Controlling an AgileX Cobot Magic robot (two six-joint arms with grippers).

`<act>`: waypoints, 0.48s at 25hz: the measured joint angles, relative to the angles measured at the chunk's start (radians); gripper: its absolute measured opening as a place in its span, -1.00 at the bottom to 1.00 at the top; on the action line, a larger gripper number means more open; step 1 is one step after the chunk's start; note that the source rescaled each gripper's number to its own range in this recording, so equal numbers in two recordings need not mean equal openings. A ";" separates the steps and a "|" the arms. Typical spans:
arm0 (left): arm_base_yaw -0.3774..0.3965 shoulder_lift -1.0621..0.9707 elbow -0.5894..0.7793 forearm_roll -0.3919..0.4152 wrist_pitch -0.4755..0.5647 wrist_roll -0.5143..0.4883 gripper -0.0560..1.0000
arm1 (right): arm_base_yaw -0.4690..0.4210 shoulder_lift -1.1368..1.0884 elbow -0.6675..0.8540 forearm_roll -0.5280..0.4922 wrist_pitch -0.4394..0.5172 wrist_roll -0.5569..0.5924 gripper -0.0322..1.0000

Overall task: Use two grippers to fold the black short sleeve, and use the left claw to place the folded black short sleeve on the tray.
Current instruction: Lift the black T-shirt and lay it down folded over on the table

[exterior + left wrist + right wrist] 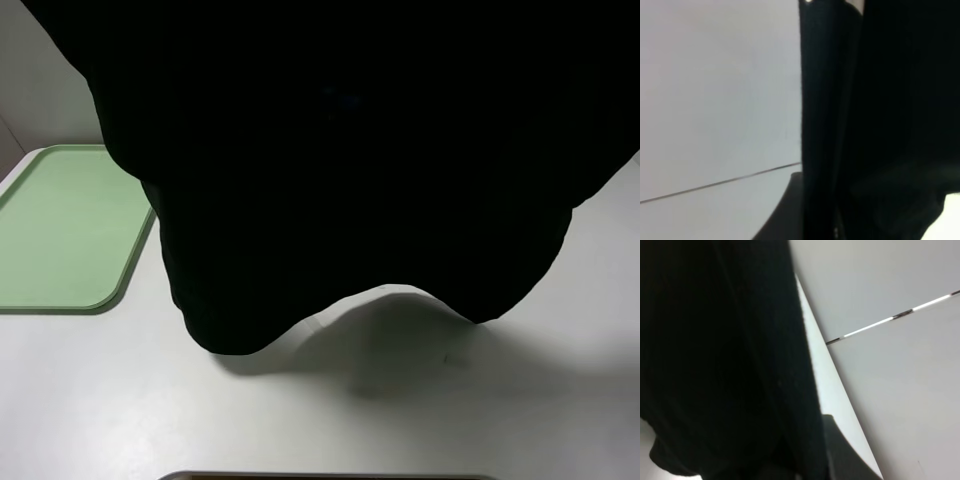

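Exterior high: black short sleeve [350, 170] hangs lifted above the counter [300, 420], lower hem wavy. Tray [60, 230] sits left. Left claw and right claw both out of view, closed together.

Black short sleeve [360, 180] hangs like a wide curtain across most of the high view, blocking the centre & far side of the table [300, 420]; whatever is behind it is hidden. Its lower edge sags in two lobes, L & R, w/ a shallow arch between; can't tell if the lobes touch the tabletop. Near strip of table in front of the cloth shows mostly bare, w/ the cloth's shadow on it & the rim of something at the bottom edge of the view. Tray [60, 230] lies L of the cloth, far R corner overlapped by it in view, flat surface open from above. L wrist view: cloth [880, 125] fills one side close up, pale plain surface on the other. R wrist view: cloth [715, 365] likewise.
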 joint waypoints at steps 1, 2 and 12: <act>-0.003 0.001 0.000 0.000 0.000 -0.007 -0.88 | 0.000 -0.001 0.000 -0.001 0.002 0.000 -0.94; -0.003 0.003 0.000 0.001 0.000 -0.012 -0.88 | 0.000 0.002 0.000 -0.006 0.002 0.000 -0.94; 0.187 0.220 0.002 0.026 -0.019 -0.028 -0.88 | -0.056 0.288 0.001 -0.184 -0.107 0.000 -0.94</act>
